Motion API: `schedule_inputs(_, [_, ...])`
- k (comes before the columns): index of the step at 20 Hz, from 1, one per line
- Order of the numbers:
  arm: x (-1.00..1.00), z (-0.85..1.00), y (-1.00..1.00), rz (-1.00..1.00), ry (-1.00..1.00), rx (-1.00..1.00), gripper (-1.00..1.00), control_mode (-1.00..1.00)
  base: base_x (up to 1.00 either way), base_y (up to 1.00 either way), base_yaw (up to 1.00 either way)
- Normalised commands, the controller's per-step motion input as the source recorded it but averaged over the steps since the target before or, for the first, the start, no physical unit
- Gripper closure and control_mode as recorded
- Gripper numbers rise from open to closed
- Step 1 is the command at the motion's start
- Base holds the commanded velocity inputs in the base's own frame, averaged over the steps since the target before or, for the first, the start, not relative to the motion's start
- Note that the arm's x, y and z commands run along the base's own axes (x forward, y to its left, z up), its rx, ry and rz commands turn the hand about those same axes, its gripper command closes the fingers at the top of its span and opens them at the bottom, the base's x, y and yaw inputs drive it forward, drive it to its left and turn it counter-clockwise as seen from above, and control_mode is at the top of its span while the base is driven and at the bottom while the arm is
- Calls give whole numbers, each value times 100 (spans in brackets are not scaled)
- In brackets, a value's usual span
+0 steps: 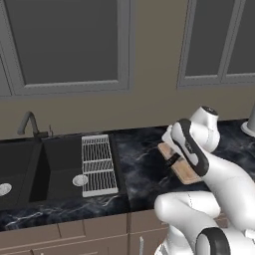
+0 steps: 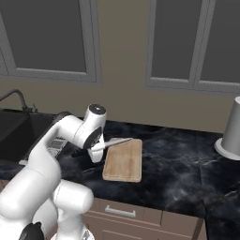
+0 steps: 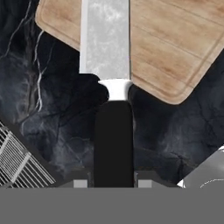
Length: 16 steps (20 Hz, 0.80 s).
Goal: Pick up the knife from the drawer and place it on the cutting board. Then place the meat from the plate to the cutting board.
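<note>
Gripper [image 3: 113, 183] clamps the knife [image 3: 109, 87] by its handle, blade tip cut off over the cutting board [image 3: 175, 48].

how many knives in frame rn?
1. The knife is held by its black handle in the gripper, blade over the cutting board.

the white arm bends over low, and its claw [image 3: 113, 183] is closed tight on the knife's [image 3: 109, 87] black handle.
</note>
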Motion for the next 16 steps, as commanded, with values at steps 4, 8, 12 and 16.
schedule_inputs(4, [0, -7, -17, -7, 2, -10, 100, -100, 0, 0, 0])
schedule_inputs(8, [3, -24, -18, -8, 0, -11, 100, -100, 0, 0, 0])
schedule_inputs(12, [10, -10, -26, -9, 0, -6, 100, -100, 0, 0, 0])
schedule_inputs(16, [13, -12, -33, -9, 0, -3, 100, -100, 0, 0, 0])
